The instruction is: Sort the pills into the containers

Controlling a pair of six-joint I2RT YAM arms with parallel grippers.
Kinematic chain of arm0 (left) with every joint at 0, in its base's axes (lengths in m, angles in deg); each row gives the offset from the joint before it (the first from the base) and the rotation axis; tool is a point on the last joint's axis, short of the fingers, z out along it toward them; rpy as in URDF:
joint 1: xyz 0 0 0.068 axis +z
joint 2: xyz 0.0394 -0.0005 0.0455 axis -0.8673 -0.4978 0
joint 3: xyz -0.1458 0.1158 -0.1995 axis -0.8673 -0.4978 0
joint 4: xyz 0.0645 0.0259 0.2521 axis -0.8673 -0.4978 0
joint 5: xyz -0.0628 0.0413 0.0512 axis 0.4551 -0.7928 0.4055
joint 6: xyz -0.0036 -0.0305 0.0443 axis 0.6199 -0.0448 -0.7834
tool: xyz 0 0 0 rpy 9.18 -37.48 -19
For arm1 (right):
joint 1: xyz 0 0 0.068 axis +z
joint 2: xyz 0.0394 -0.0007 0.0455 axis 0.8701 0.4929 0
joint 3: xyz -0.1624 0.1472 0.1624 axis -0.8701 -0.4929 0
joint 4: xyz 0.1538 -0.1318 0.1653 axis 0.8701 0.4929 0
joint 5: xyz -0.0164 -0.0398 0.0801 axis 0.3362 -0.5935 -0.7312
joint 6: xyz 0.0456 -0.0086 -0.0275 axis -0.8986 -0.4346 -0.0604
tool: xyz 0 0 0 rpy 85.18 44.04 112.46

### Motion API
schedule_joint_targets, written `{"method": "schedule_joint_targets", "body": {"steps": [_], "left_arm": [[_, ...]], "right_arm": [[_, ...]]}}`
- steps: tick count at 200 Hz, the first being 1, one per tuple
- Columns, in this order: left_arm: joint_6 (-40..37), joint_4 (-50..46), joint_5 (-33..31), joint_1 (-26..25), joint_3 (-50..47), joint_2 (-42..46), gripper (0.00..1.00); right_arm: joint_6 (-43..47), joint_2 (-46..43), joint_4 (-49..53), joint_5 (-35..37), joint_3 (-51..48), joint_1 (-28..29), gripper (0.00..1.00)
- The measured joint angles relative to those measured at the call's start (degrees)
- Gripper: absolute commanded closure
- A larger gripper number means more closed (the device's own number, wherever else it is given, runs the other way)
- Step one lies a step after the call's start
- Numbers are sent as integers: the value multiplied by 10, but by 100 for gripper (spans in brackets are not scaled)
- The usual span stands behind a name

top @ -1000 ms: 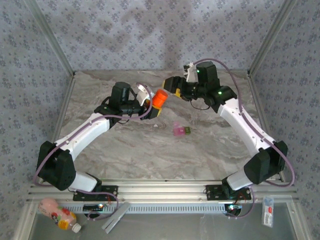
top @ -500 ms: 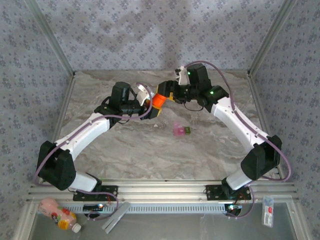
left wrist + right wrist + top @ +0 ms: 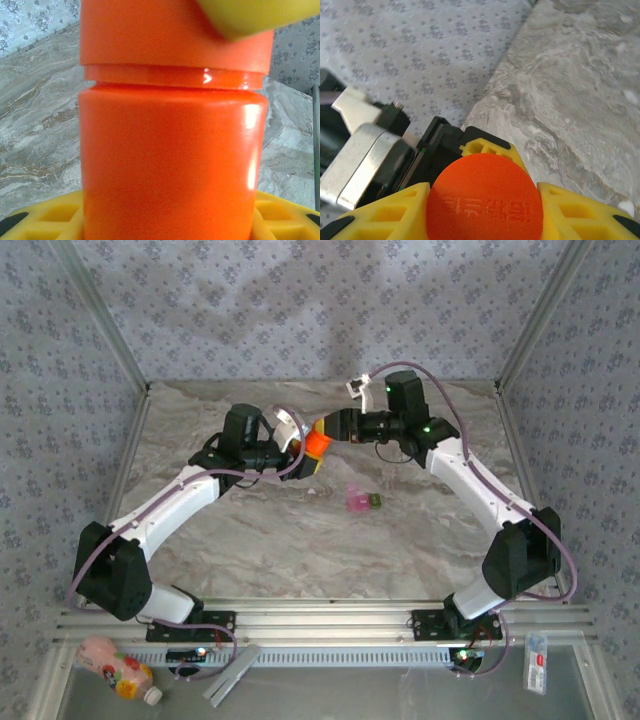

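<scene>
Left gripper [image 3: 310, 450] grasps bottle [image 3: 170, 165] by its body. Long axis points cap [image 3: 485, 200] first into right gripper [image 3: 326, 428], which is clamped on the cap's sides.

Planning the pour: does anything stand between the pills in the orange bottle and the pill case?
Yes: the cap is on the orange bottle, with the right gripper closed around it. Nothing visible lies on the table between bottle and pill case.

A small orange plastic bottle [image 3: 316, 443] is between the left gripper [image 3: 311, 454] and the right gripper [image 3: 323, 428]. A pink-and-green plastic pill case [image 3: 362, 502] lies in front.
</scene>
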Motion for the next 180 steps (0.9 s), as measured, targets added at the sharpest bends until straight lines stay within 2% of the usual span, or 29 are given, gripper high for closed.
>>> {"method": "schedule_joint_targets", "body": {"steps": [22,54,96,121,154,180], "left_arm": [[0,4,7,-1,0,0,100],[0,13,11,0,0,0,100],[0,14,10,0,1,0,100],[0,13,10,0,1,0,100],[0,13,10,0,1,0,100],[0,9,10,0,1,0,100]], "right_arm": [[23,1,-25,-40,-9,-12,52],[26,3,-46,-54,-12,-14,35],[0,-11,-49,-48,-12,-22,24],[-33,-38,-27,-13,-10,-30,24],[-111,-73,23,89,-3,-34,24],[-154,-71,52,131,10,-29,24]]}}
